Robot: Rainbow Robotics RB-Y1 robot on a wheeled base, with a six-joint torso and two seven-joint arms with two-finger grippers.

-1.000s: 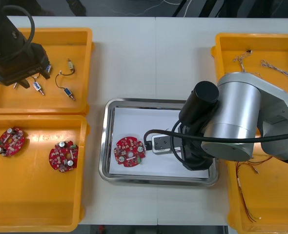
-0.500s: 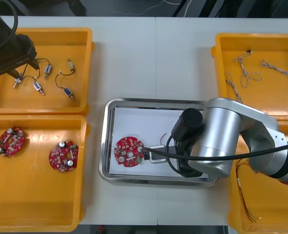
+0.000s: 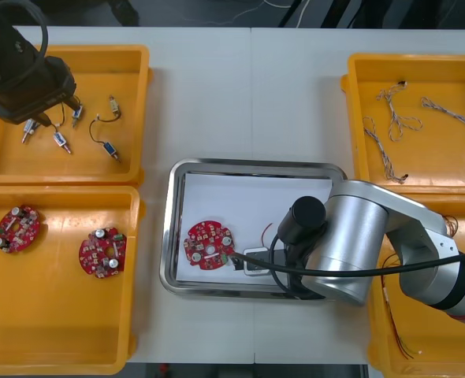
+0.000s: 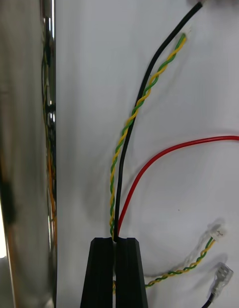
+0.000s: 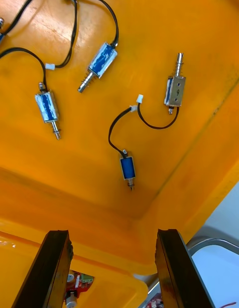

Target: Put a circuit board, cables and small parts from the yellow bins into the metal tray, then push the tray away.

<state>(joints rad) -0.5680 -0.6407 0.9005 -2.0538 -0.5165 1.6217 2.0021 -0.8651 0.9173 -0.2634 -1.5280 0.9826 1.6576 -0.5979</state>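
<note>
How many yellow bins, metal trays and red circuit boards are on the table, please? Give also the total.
Bins: 4
Tray: 1
Boards: 3
Total: 8

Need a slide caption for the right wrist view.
Right gripper shut on a bundle of cables, their free ends lying on the white inside of the metal tray.
</note>
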